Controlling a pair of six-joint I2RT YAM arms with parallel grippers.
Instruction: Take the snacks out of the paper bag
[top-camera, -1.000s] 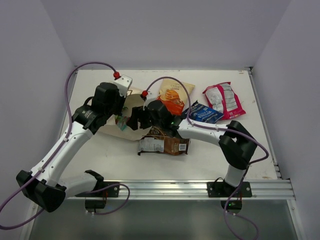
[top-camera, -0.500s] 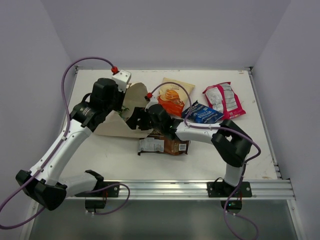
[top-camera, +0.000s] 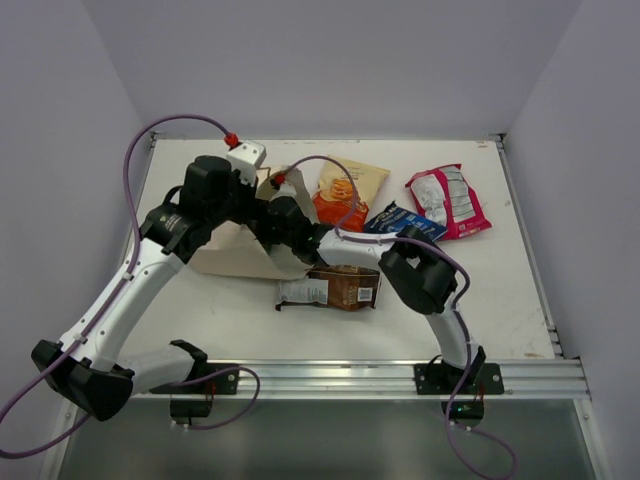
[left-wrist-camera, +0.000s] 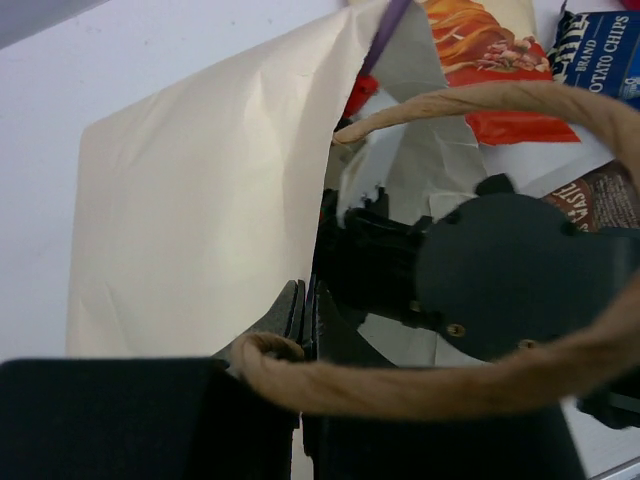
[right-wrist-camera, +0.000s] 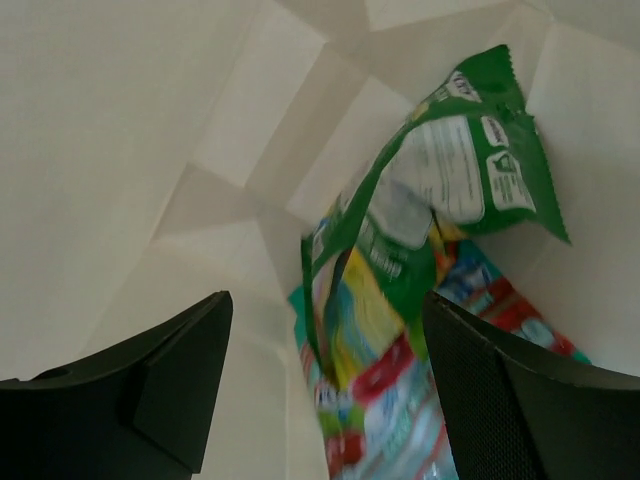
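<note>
The left claw pinches the paper bag edge while the right claw gapes wide inside, facing the green packet and teal candy pack.

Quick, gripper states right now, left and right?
Left gripper: shut, pinching the paper bag at its rim.
Right gripper: open inside the bag, jaws either side of the green packet, not gripping it.

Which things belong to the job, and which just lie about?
Job:
tan kraft paper bag
inside it: small green packet, teal candy pack
orange-and-cream chips packet
dark blue packet
pink-and-white packet
long dark brown packet

Lying about:
purple cables
metal rail
</note>
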